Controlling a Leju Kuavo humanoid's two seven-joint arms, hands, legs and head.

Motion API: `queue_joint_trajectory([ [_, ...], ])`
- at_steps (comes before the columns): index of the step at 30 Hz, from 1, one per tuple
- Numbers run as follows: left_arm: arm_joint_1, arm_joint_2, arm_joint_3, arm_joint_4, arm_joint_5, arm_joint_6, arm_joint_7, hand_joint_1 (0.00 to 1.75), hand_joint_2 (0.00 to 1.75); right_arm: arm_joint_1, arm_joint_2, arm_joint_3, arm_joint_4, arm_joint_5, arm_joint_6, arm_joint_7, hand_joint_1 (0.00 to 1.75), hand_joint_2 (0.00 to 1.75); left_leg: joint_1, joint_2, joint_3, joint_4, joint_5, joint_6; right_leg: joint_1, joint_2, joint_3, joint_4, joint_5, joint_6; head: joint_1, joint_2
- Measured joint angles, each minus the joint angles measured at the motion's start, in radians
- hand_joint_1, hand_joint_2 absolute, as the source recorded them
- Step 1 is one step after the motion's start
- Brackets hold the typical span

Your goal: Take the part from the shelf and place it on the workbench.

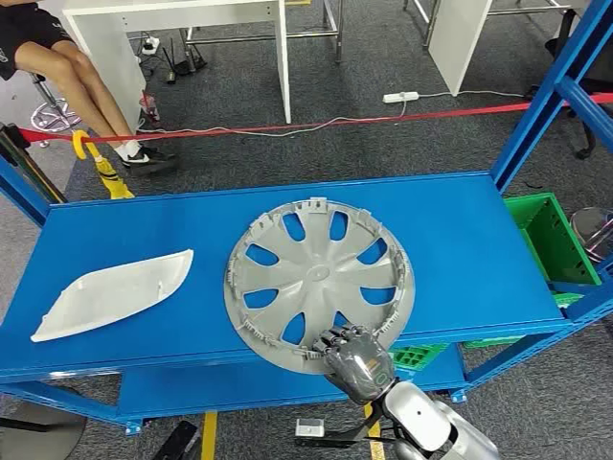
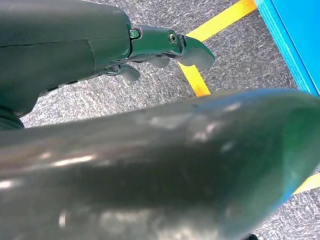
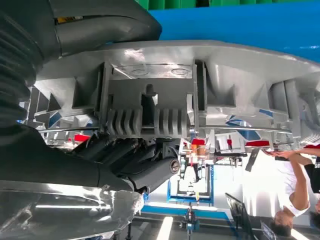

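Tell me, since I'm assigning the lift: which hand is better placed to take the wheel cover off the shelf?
Right. The right hand already grips the near rim of the wheel cover. The left hand hangs over carpet beside the shelf, holding nothing.

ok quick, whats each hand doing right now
Left hand: holds nothing, fingers apart, hanging over the floor.
Right hand: grips the near rim of the grey wheel cover on the blue shelf.
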Motion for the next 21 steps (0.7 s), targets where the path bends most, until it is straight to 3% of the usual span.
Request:
queue_joint_trajectory([
  [6, 0.0, 0.0, 0.001, 0.0, 0.0, 0.0, 0.0, 0.0, 0.0, 0.003, -0.001, 0.0, -0.011, 0.016, -0.01, 0.015, 1.75, 1.75, 0.0, 0.0, 0.0, 0.0, 0.0, 0.0, 0.0, 0.0, 0.0, 0.0, 0.0, 0.0, 0.0, 0.0],
  [21, 0.004, 0.0, 0.025, 0.0, -0.001, 0.014, 0.0, 0.0, 0.0, 0.071, -0.014, -0.014, -0.153, 0.278, -0.169, 0.115, 1.75, 1.75, 0.0, 0.0, 0.0, 0.0, 0.0, 0.0, 0.0, 0.0, 0.0, 0.0, 0.0, 0.0, 0.0, 0.0],
])
